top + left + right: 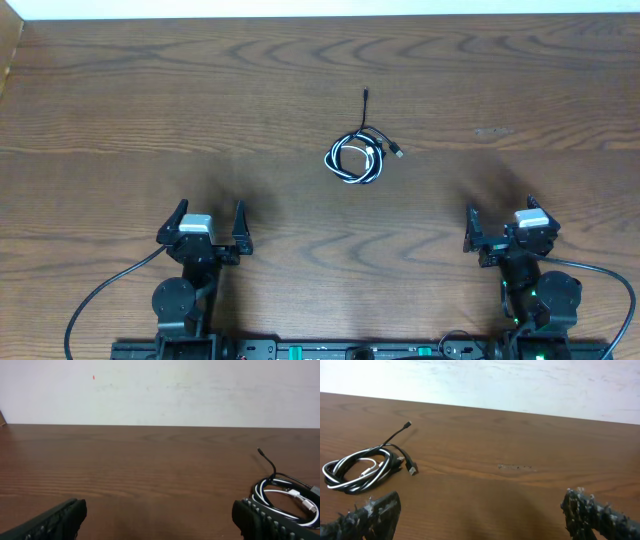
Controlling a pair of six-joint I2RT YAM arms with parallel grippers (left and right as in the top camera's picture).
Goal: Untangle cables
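**Clerk:** Item one, overhead view?

**Checker:** One lot of cables (356, 160), one white and one black, coiled together in a small bundle. It sits at upper centre of the frame on the table (120, 120). A black tail with its plug (366, 93) runs out toward the top edge. Also listed: left gripper (209, 215) at lower left, right gripper (503, 220) at lower right. Both are released, jaws wide, nothing between them, each well apart from the bundle

**Clerk:** Item two, left wrist view?

**Checker:** Bundle low at the right edge, partly cut off, black tail rising from it. Two ridged fingers (55, 520) in the bottom corners, spread, bare wood between

**Clerk:** Item three, right wrist view?

**Checker:** Bundle at left, mid-height, white loops lying against black ones, a plug end at its right side. Fingers in the bottom corners, spread, holding nothing

**Clerk:** Step in hand?

**Checker:** By judgement, the very start: no approach made, coils untouched. The next move calls for one arm to reach the bundle and pinch a single cord, likely the free black tail, while the other takes the white. Thin cord flat on wood wants a low, exact pinch
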